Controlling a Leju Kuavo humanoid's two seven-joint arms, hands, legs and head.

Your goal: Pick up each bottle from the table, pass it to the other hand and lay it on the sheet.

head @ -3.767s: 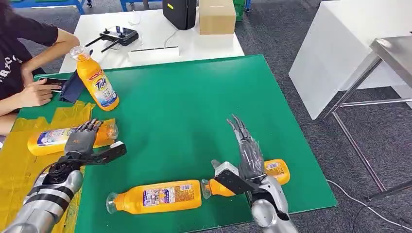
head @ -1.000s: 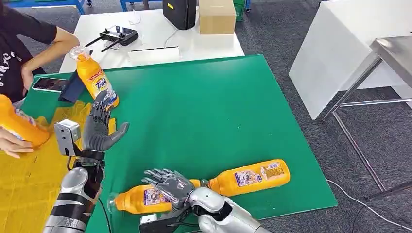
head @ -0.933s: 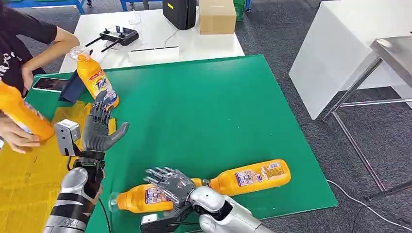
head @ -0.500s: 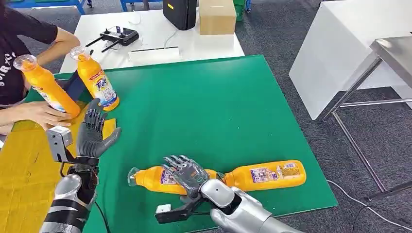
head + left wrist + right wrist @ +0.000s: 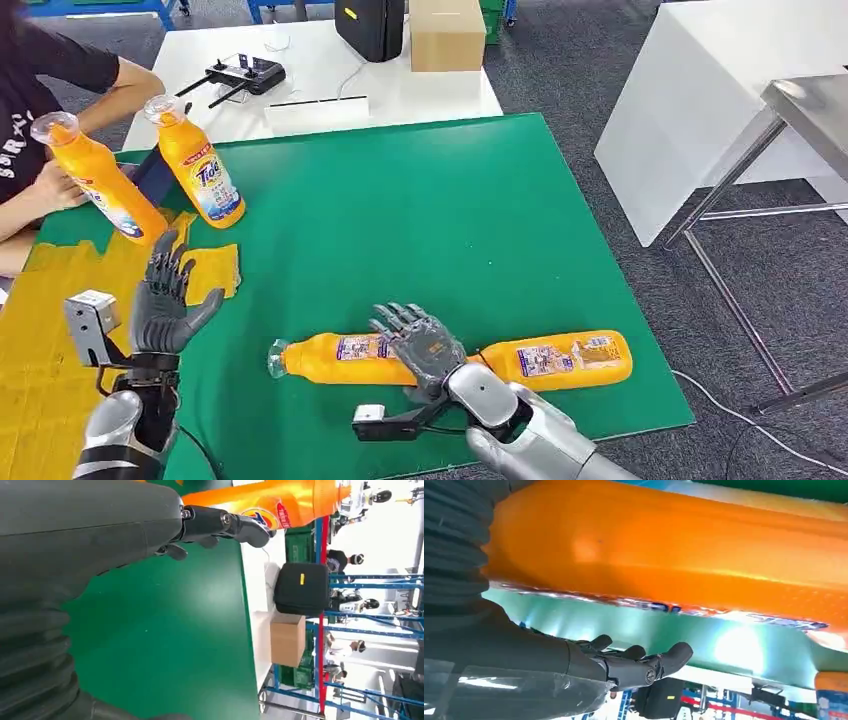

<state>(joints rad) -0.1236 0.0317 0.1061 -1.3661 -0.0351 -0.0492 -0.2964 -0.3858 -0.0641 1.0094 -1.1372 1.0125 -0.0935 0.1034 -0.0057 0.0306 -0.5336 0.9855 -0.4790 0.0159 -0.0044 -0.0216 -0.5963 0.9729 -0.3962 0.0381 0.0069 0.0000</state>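
In the lower centre of the head view, the right hand point(image 5: 422, 343) is lying over the nearer lying orange detergent bottle point(image 5: 340, 359), grip unconfirmed, apparently preparing pickup, while the left hand point(image 5: 163, 300) is waiting released at lower left beside the yellow sheet point(image 5: 45, 330).

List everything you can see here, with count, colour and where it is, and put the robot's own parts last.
Bottles: four, orange. Two lie end to end at the near edge, the near-left bottle and the near-right bottle; two stand at the far left, the Tide bottle and the far-left bottle, beside a person's hand.
Table mat: one, green.
Sheet: one, yellow, left side of the mat.
Remote controller: one, black, on the white table behind.
Black case: one, white table.
Cardboard box: one, brown, white table.
Left hand: grey, raised and spread by the sheet.
Right hand: grey, over the near-left bottle.
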